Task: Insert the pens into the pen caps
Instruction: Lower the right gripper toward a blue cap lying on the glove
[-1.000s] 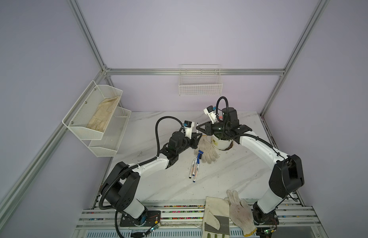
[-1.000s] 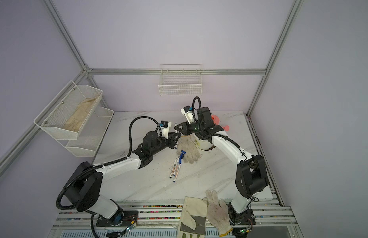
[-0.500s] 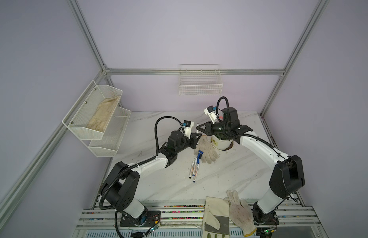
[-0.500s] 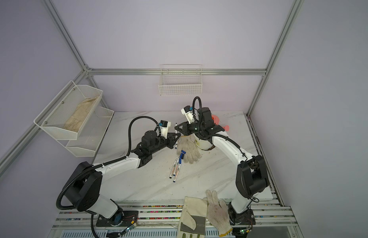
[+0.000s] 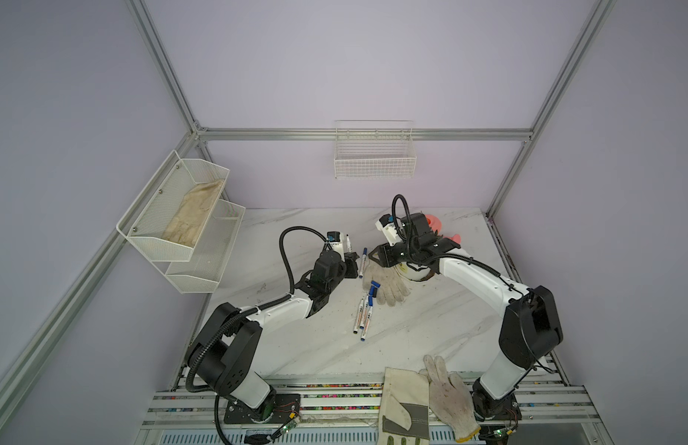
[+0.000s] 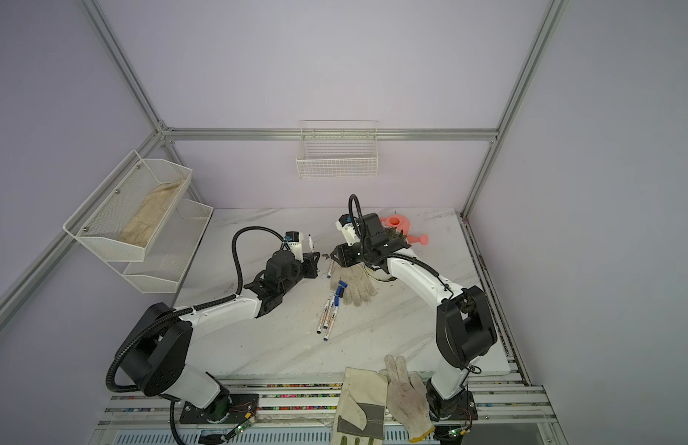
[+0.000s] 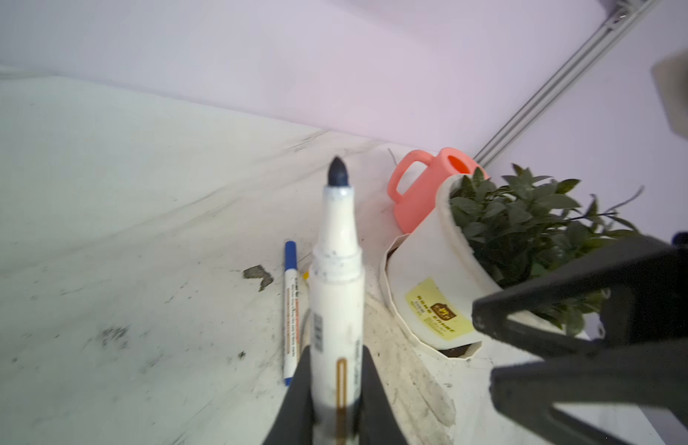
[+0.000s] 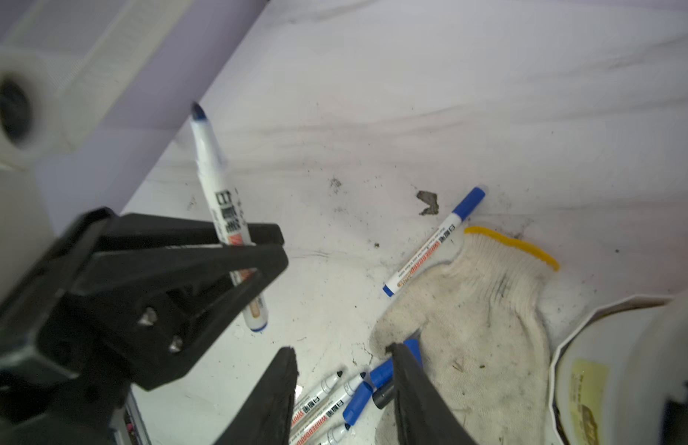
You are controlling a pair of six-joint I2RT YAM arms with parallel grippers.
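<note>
Pens (image 8: 318,397) lie near the middle of the marble bench (image 5: 431,319), all but one, which is held above it. From the near left, the left arm stretches toward the centre. Its left tool (image 7: 336,370) is pressed together on the lower barrel of the held pen (image 7: 336,293). That pen stands almost upright, uncapped, with its dark tip on top, just left of the middle. The right arm arches in from the near right, over a potted plant. The right tool (image 8: 342,356) hangs with its fingers spread and nothing between them. It is close to the right of the held pen but apart from it, over the left edge of a knitted glove (image 5: 386,281).

The knitted glove lies flat just right of the middle, fingers toward the near side. A white plant pot (image 7: 423,277) stands just right of it, and a pink watering can (image 6: 398,222) sits farther back on the right.

A capped pen (image 8: 431,246) with a blue cap lies along the glove's far-left edge, right against the cuff. Three uncapped pens lie side by side just near-left of the glove. Loose blue pen caps (image 8: 357,402) and one black cap (image 8: 383,397) lie at their tips, beside the glove's edge.
</note>
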